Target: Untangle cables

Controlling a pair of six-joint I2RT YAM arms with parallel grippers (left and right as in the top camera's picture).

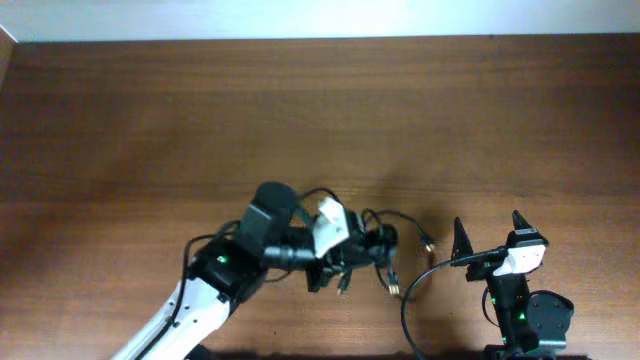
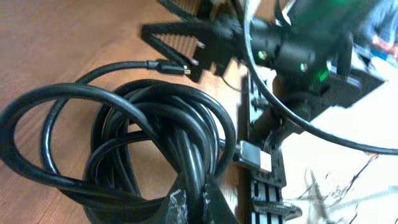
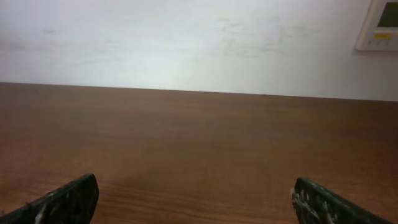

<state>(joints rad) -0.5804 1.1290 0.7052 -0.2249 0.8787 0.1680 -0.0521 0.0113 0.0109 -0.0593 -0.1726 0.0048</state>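
Cables (image 2: pixel 180 143), thin and black, hang in a loose tangled coil from the left gripper above the wooden table (image 1: pixel 200 120), low and just right of centre in the overhead view. In the left wrist view the coil fills the left and middle of the frame, its loops crossing one another. One free end with a small gold-tipped plug (image 2: pixel 171 67) points toward the upper middle.

The left gripper (image 2: pixel 196 202) sits at the bottom edge of that view, fingers pinched together on a few strands of the coil. The left arm reaches in from the lower left of the overhead view, bent at the elbow, wrist over the bundle.

The right gripper (image 1: pixel 489 232) stands at the lower right, near the coil but apart from it, fingers spread wide and holding nothing. Its own camera sees only bare table and a pale wall (image 3: pixel 186 37).

The step in hand looks like holding up the tangle. The next move likely calls for holding up the pinched strands so the loops separate, while the right gripper takes a free end to draw it out.
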